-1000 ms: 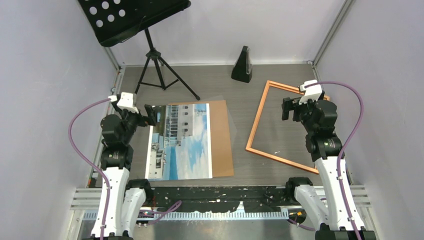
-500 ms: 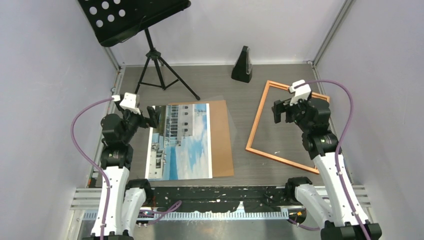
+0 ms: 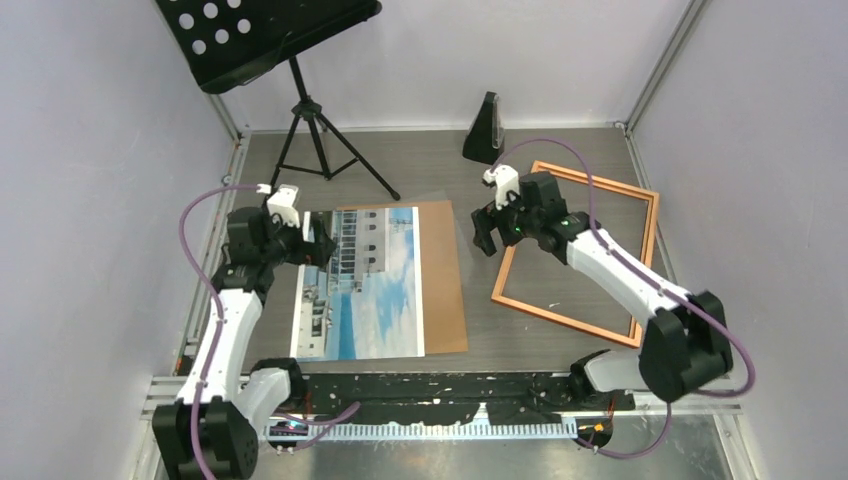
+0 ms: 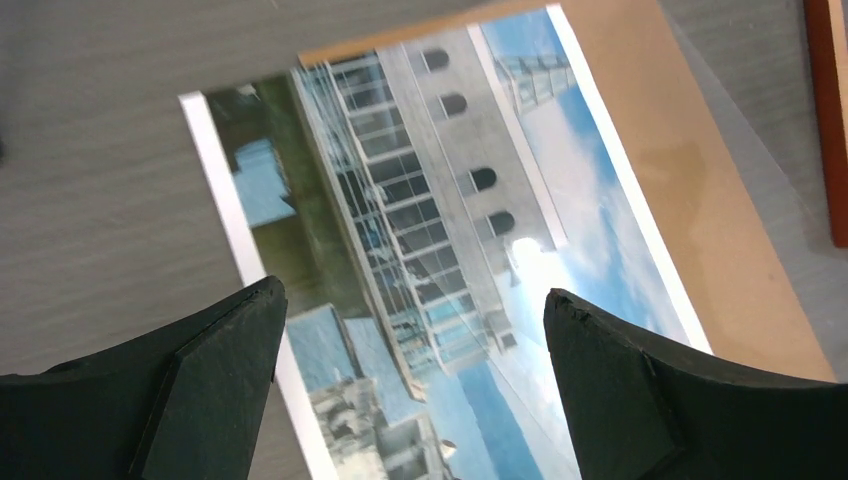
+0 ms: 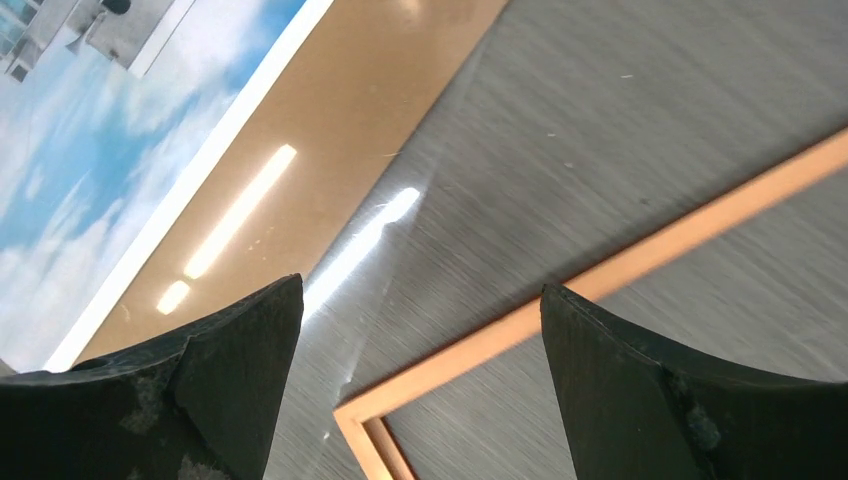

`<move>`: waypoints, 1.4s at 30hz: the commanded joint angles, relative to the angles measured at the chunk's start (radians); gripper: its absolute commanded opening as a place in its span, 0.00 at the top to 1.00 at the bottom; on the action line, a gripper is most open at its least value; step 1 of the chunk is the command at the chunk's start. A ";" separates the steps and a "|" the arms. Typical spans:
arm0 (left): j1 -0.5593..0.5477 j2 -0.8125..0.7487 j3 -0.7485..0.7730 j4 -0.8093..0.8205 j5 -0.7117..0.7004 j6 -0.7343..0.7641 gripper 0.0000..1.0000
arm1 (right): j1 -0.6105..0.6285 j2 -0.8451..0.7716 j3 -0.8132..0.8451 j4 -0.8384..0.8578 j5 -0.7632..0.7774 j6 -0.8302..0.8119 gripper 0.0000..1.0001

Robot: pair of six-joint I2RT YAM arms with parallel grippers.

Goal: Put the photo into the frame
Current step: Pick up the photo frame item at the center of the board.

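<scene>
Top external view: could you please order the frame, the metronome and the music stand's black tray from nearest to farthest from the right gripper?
1. frame, beside the right gripper.
2. metronome, at the back.
3. music stand's black tray, far back-left.

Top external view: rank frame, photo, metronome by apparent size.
1-2. frame and photo: near alike, frame maybe slightly larger; can't rank firmly.
3. metronome: clearly smallest, though it stands farthest from the camera.
</scene>
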 commanded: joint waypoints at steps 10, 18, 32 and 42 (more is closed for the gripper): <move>-0.147 0.366 0.167 -0.208 0.052 -0.218 0.01 | 0.002 0.329 0.153 0.049 -0.207 0.103 0.02; -0.178 0.479 0.151 -0.207 0.075 -0.288 0.01 | -0.056 0.496 0.210 0.022 -0.341 0.146 0.03; -0.188 0.499 0.088 -0.147 0.068 -0.364 0.01 | -0.085 0.604 0.212 0.022 -0.428 0.161 0.03; -0.189 0.576 0.074 -0.132 0.075 -0.396 0.01 | -0.088 0.635 0.196 0.022 -0.469 0.160 0.03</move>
